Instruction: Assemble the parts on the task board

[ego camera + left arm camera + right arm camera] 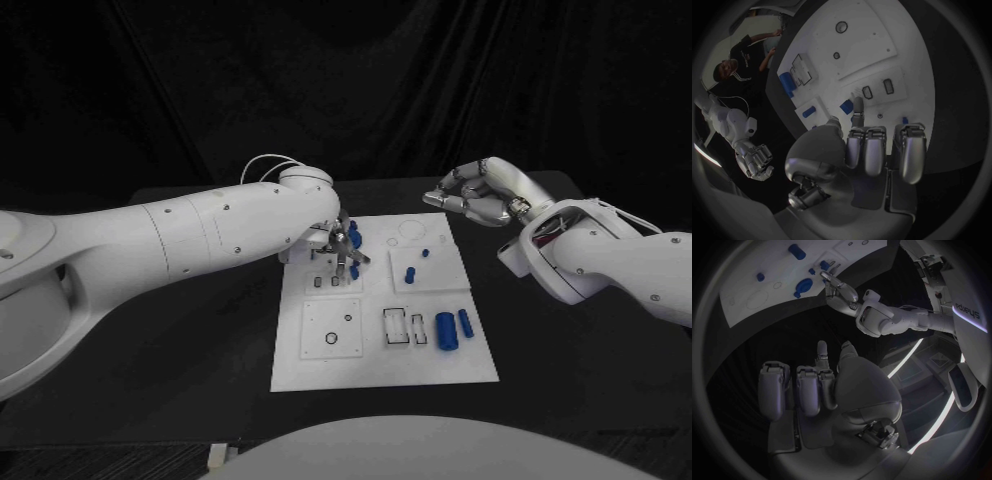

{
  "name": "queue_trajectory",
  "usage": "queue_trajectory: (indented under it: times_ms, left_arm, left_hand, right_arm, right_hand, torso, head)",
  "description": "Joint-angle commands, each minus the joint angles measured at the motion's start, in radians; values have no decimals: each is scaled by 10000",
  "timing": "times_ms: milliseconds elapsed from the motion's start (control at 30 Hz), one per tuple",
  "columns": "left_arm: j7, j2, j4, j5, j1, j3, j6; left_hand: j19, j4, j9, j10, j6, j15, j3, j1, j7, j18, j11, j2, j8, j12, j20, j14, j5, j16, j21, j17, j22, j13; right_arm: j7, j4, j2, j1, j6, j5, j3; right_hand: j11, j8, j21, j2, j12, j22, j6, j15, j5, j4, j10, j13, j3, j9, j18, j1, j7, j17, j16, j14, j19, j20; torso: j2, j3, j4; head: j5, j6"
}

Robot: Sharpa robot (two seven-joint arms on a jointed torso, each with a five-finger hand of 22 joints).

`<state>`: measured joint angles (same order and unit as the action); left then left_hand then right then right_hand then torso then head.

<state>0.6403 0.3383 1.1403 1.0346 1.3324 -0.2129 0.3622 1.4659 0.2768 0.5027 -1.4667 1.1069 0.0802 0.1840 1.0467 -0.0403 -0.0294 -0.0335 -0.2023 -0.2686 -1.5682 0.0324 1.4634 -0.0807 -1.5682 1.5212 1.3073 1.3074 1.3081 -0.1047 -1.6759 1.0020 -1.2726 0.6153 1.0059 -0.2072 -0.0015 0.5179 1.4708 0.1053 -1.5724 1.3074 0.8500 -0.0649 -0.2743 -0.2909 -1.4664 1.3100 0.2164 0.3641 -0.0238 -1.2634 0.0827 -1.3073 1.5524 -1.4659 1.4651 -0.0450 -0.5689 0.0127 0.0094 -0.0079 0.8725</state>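
Reaching left hand (pixel 338 248) over task board (pixel 433 368), blue parts (pixel 454 328) nearby

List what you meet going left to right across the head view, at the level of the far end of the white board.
Left arm → left robot hand over the board → small blue pieces on the white board → right robot hand → right arm.

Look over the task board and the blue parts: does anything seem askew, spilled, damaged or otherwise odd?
Nothing stands out. The task board lies flat and whole on the table, and the blue parts rest on it, none spilled onto the table. The left robot hand works over the board's far end; the right robot hand hovers off it, holding nothing.
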Motion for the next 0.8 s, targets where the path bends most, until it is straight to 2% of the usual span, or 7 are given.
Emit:
queue_trajectory:
  times_ms: [33,433,800]
  left_arm:
    - [-7,-47,-31,-112,-23,11,-460]
    - [-59,-198,-183,-113,-107,11,-364]
    - [22,-233,-272,-113,-151,11,-337]
  left_hand:
    - [697,-24,-25,-1041,122,-19,-105,187,10,146,11,30,101,-26,39,1074,-132,-26,-47,2635,2438,2627]
    - [654,-244,-64,-1041,275,5,-437,713,34,128,-13,137,390,-26,12,1074,-592,-26,-124,2635,2414,2627]
    - [681,-334,-27,-1041,454,26,-534,874,78,139,-44,228,403,-26,-3,1074,-625,-26,-86,2635,2428,2627]
  right_arm:
    - [216,3,-4,24,-94,73,6]
    - [292,41,-19,42,-191,74,6]
    - [312,48,-30,57,-237,74,6]
  right_hand:
    - [85,66,-51,15,16,2241,-94,77,-42,-2,-1044,2608,93,13,-58,-51,2,-2040,-39,-925,464,-81]
    - [83,99,-88,31,16,2227,-81,78,-41,-2,-1044,2608,104,22,-68,-45,-3,-2018,-47,-920,444,-83]
    - [79,126,-102,41,16,2222,-71,77,-45,5,-1044,2608,110,30,-72,-54,-10,-2003,-53,-917,436,-84]
  torso:
    - [-7,-2,-2]
    - [29,12,-44]
    - [21,11,-30]
  head:
    - [-19,2]
    - [44,2]
    - [-32,2]
